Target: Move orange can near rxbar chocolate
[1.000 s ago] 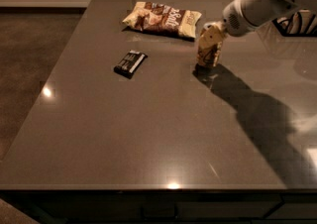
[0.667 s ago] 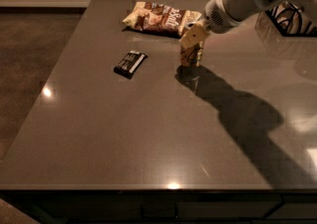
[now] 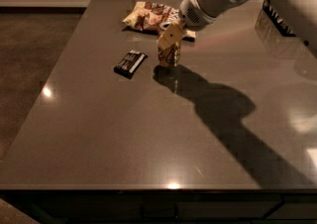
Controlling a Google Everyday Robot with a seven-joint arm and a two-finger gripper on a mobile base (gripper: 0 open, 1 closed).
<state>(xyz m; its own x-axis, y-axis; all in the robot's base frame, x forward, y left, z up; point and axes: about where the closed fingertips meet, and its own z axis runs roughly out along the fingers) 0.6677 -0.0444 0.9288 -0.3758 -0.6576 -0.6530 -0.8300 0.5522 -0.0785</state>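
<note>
Directly beneath the gripper (image 3: 171,37), the orange can (image 3: 169,55) stands upright on the table (image 3: 148,134), pinched at its top; the rxbar chocolate (image 3: 130,63) lies near, leftward in view of the gripper

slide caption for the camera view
Gripper grasping the orange can near the rxbar chocolate, chip bag behind, on a dark table.
</note>
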